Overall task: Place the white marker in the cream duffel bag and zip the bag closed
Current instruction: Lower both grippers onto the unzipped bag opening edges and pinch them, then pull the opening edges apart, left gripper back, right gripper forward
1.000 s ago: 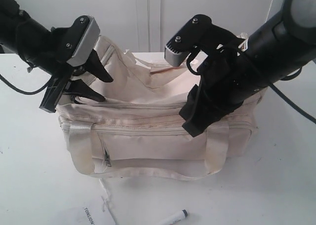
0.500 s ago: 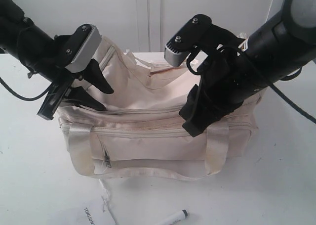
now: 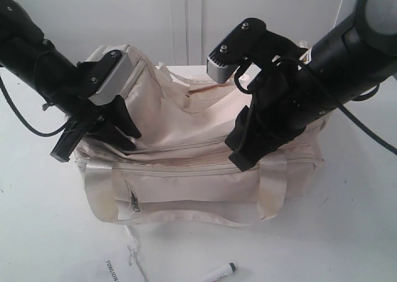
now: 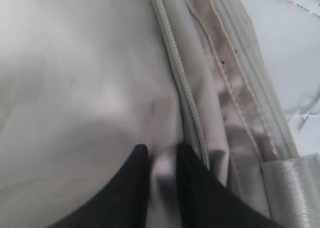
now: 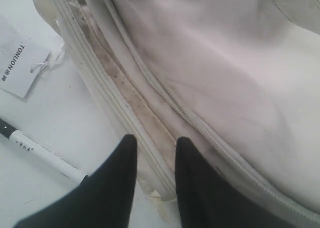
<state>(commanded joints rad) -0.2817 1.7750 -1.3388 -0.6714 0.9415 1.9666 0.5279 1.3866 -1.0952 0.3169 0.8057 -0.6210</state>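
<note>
The cream duffel bag (image 3: 186,183) sits in the middle of the white table. The white marker (image 3: 220,273) with its dark cap lies on the table in front of the bag, outside it, and also shows in the right wrist view as the marker (image 5: 45,155). My left gripper (image 3: 126,135) is down on the bag's left top end. Its jaws (image 4: 161,160) are shut on a fold of cream fabric beside the zipper (image 4: 185,87). My right gripper (image 3: 243,158) hovers at the bag's front top edge on the right, open (image 5: 154,145), its fingers straddling a seam.
A white paper tag (image 3: 118,271) with printed text lies on the table at the front left, tied by a thread, and shows again as the tag (image 5: 17,62). A strap handle (image 3: 102,189) hangs over the bag's front. A white wall stands behind.
My left gripper has dropped from above onto the bag's left end and its jaws have narrowed from wide open onto the fabric. The right arm has not moved.
</note>
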